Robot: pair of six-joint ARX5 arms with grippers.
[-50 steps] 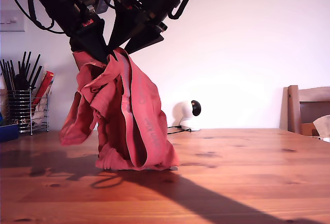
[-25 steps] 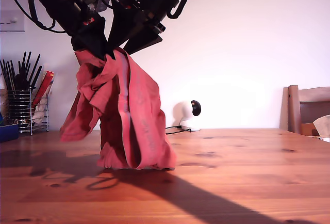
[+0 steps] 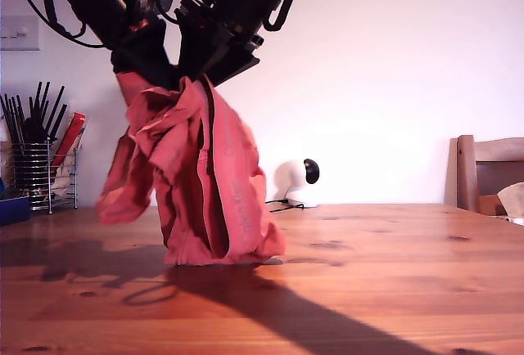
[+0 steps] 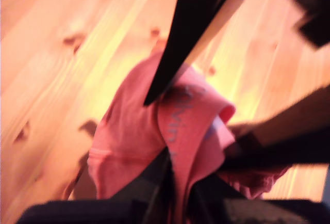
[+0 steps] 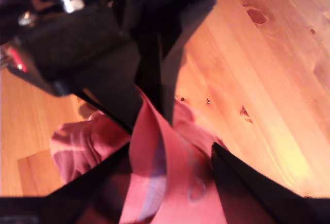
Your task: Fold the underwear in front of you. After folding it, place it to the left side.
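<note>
The coral-red underwear (image 3: pixel 205 183) hangs bunched from my first gripper above the wooden table (image 3: pixel 393 273), and its lower end touches the tabletop. My first gripper (image 3: pixel 157 75) holds the top of the cloth on the exterior view's left. My second gripper (image 3: pixel 201 77) is open right beside it, on the exterior view's right, and the two nearly touch. In the first wrist view the underwear (image 4: pixel 149 136) runs into my first gripper (image 4: pixel 175 195), waistband lettering showing. In the second wrist view the underwear (image 5: pixel 154 146) enters my second gripper (image 5: pixel 170 193), with the other gripper close above.
A wire utensil holder (image 3: pixel 37 179) with black utensils and a flat red item stands at the exterior view's far left, next to a blue object (image 3: pixel 12 208). A small white device (image 3: pixel 293 181) with a cable sits behind. A wooden chair (image 3: pixel 490 173) is at the exterior view's right.
The two grippers have drawn a little closer together and higher. The hanging underwear has swung slightly toward the exterior view's right, its lower end still on the table.
</note>
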